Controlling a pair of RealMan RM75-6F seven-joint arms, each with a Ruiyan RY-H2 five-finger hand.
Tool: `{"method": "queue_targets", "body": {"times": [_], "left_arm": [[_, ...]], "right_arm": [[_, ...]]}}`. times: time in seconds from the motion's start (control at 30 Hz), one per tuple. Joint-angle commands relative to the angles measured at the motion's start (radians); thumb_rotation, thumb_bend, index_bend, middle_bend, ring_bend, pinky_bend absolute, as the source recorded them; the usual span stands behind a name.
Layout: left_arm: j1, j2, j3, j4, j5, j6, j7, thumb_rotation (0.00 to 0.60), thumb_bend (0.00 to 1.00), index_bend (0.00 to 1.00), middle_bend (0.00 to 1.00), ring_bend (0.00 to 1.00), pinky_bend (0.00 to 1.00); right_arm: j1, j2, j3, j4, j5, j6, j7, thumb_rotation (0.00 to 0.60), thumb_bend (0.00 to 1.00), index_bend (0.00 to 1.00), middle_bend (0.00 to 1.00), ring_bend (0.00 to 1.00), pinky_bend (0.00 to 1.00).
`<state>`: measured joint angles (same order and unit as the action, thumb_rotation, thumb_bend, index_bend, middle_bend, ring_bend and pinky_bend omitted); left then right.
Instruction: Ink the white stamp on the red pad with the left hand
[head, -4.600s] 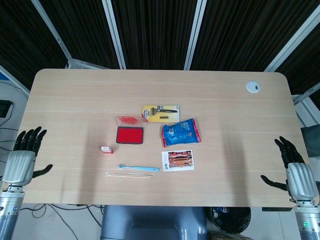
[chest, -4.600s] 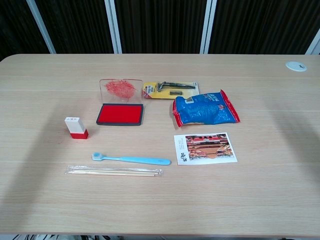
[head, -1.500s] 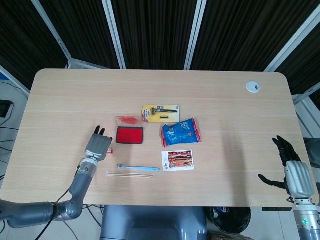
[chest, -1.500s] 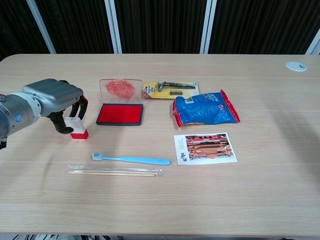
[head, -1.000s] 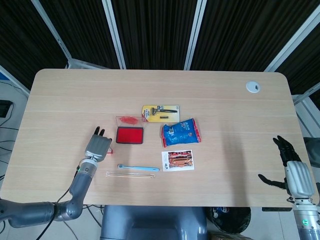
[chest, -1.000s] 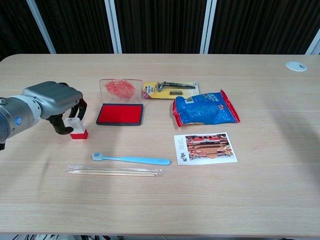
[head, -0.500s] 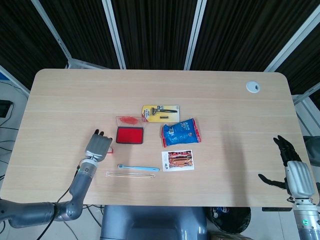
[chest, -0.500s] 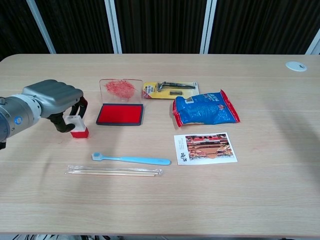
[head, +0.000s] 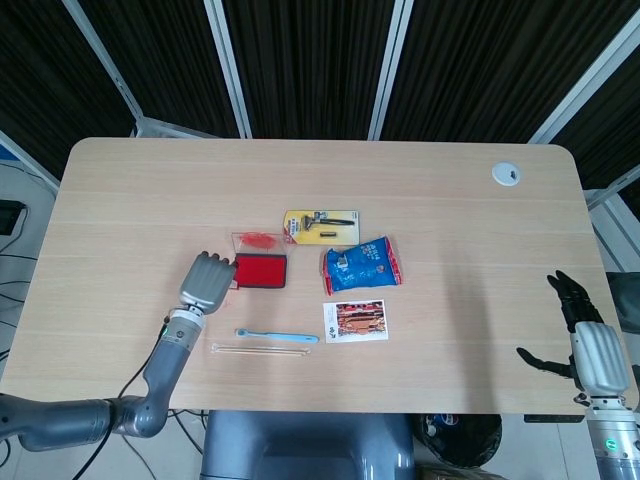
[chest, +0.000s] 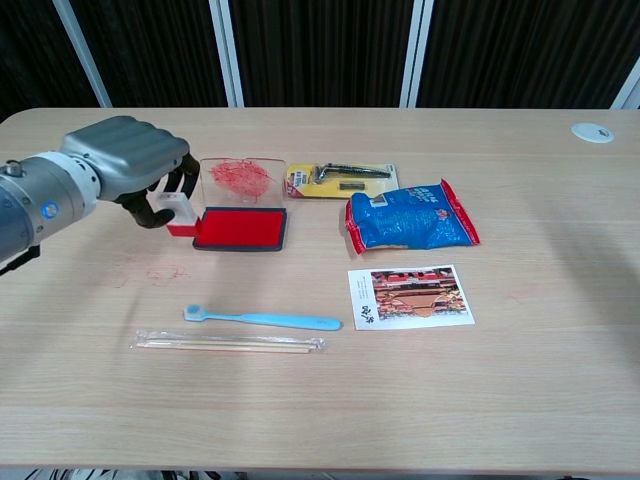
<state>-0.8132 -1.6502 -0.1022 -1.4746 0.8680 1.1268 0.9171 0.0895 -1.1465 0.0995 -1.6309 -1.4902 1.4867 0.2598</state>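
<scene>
Lifted white stamp (chest: 176, 212), pinched in left robot hand (chest: 135, 160), now at red pad's (chest: 241, 228) left edge.

We can read no text anywhere. The blue snack bag (chest: 412, 216) carries white print, too small and blurred to make out. Left of it, behind, the yellow razor card (chest: 340, 180) shows small marks at its left end, illegible. In front of the bag, the picture card (chest: 410, 296) has a dark mark on its white left margin; we cannot tell what it says.
</scene>
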Motion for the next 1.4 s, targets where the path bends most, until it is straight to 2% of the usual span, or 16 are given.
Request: {"method": "queue_targets", "body": {"times": [0.03, 0.33, 0.6, 1.4], "left_arm": [[-0.03, -0.011, -0.022, 0.019, -0.023, -0.026, 0.034, 0.6, 0.56, 0.67, 0.68, 0.46, 0.5], [-0.113, -0.053, -0.085, 0.092, -0.109, -0.097, 0.088, 0.6, 0.56, 0.68, 0.69, 0.47, 0.52], [-0.169, -0.087, -0.104, 0.154, -0.192, -0.135, 0.14, 0.6, 0.56, 0.69, 0.7, 0.49, 0.53], [-0.231, -0.154, -0.071, 0.262, -0.307, -0.158, 0.215, 0.6, 0.57, 0.72, 0.74, 0.52, 0.56]], "right_arm": [[0.0, 0.0, 0.001, 0.0, 0.002, -0.001, 0.001, 0.6, 0.1, 0.0, 0.0, 0.0, 0.19], [0.0, 0.003, 0.002, 0.0, 0.006, -0.005, 0.009, 0.6, 0.1, 0.0, 0.0, 0.0, 0.19], [0.002, 0.005, 0.002, -0.001, 0.008, -0.009, 0.011, 0.6, 0.1, 0.0, 0.0, 0.0, 0.19], [0.003, 0.01, 0.001, -0.007, 0.012, -0.018, 0.023, 0.6, 0.1, 0.0, 0.0, 0.0, 0.19]]}}
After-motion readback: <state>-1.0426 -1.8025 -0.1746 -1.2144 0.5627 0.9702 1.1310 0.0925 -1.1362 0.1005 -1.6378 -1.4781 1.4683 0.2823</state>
